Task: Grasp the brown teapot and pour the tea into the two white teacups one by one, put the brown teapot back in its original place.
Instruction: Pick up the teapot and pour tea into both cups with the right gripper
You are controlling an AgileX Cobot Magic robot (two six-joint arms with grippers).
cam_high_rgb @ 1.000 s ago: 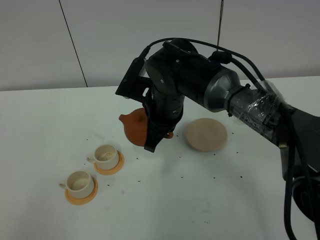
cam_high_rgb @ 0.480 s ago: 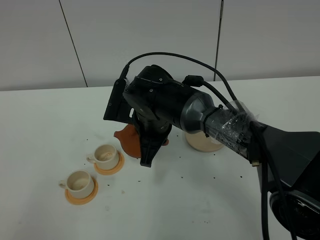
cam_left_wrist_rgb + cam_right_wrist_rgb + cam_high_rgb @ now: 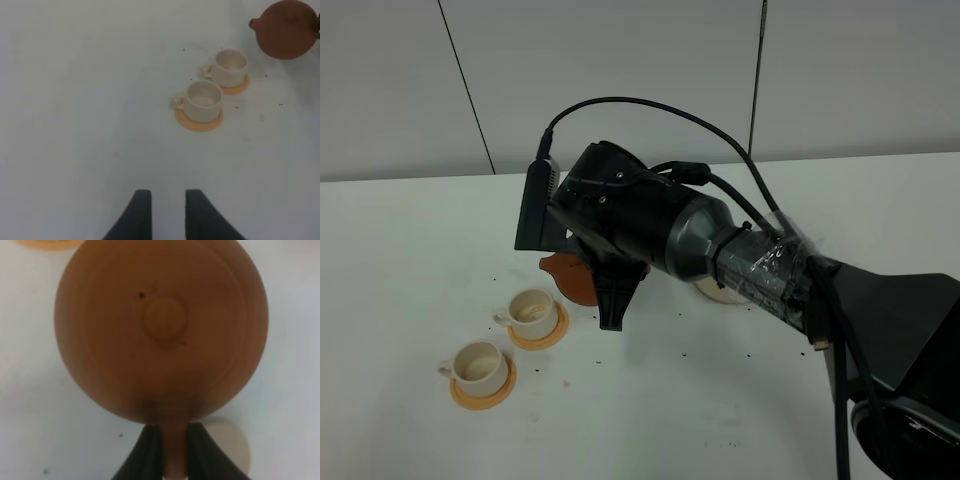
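- R hand (image 3: 174, 442) is pinching the loop handle (image 3: 174, 462) of the brown teapot (image 3: 160, 330), fingers pressed tight on both sides. Pot is hanging under the wrist, lid knob (image 3: 165, 317) facing the cam.
- Teapot is riding clear of the tabletop (image 3: 400, 230) by the look of it. Spout (image 3: 548, 264) is pointing twd the near teacup (image 3: 532, 310) but isn't over it yet.
- Far teacup (image 3: 480, 365) is sitting further on; each cup is resting on an orange saucer (image 3: 560, 326).
- L hand (image 3: 167, 212) is idling well apart from the cups, fingers slightly parted, nothing btwn them.
- Beige coaster (image 3: 712, 292) is lying behind the R arm, mostly hidden.
- Risk: the grip is biting only a thin handle, so the pot may start swivelling once tipped. The stream would then be missing the small cup and wetting saucer/tabletop.
- Risk: lid looks unsecured; a steep tilt could be sending it down onto the cup.
- Risk: pot body is travelling low and close to the near teacup. Dropping further w/out lining up could be knocking it off its saucer.
- Vs a sec ago: arm has been swinging from the coaster side twd the cups. Pot is now nearer the near teacup and lower in the high view.
- Coaster, then in plain sight, is now mostly covered by the arm. Cups & saucers are sitting where they were; pinch is unchanged.
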